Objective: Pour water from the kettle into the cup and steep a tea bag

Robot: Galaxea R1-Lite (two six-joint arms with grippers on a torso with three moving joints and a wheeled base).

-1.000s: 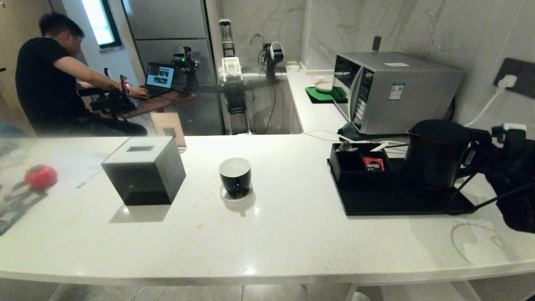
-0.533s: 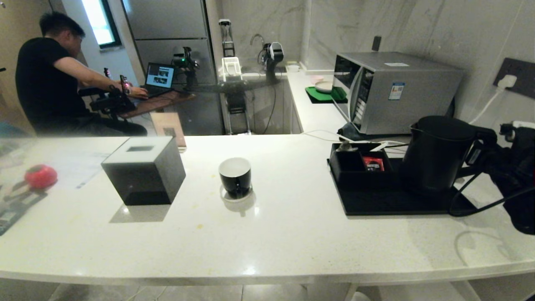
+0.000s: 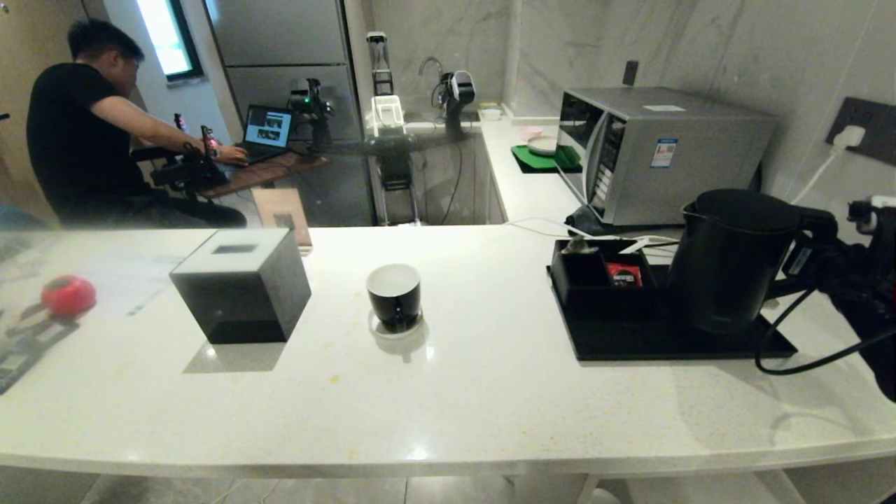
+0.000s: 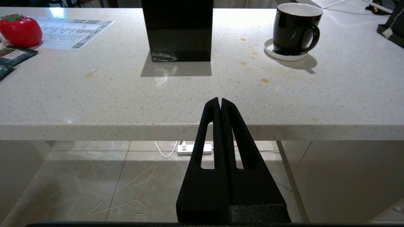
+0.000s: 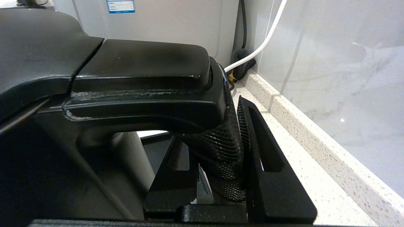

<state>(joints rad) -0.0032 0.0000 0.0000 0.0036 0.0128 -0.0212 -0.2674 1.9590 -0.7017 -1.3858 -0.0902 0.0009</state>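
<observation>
R gripper (image 5: pixel 217 157) jaws pinch the kettle (image 3: pixel 728 259) handle, kettle raised over the tray (image 3: pixel 630 343) near tabletop's right edge. Cup (image 3: pixel 394 295) sits mid-tabletop, well apart. Risk: heavy kettle pivots in grip, slops; cable (image 3: pixel 805 350) snags. L gripper (image 4: pixel 220 107) jaws pressed together, above tabletop height.

Grey marble walls (image 3: pixel 700 42) rise behind a white speckled counter (image 3: pixel 490 392). A steel fridge (image 3: pixel 280 42) stands beside a bright window (image 3: pixel 164 35); pale floor tiles (image 4: pixel 63 176) lie below the counter's near edge.
</observation>
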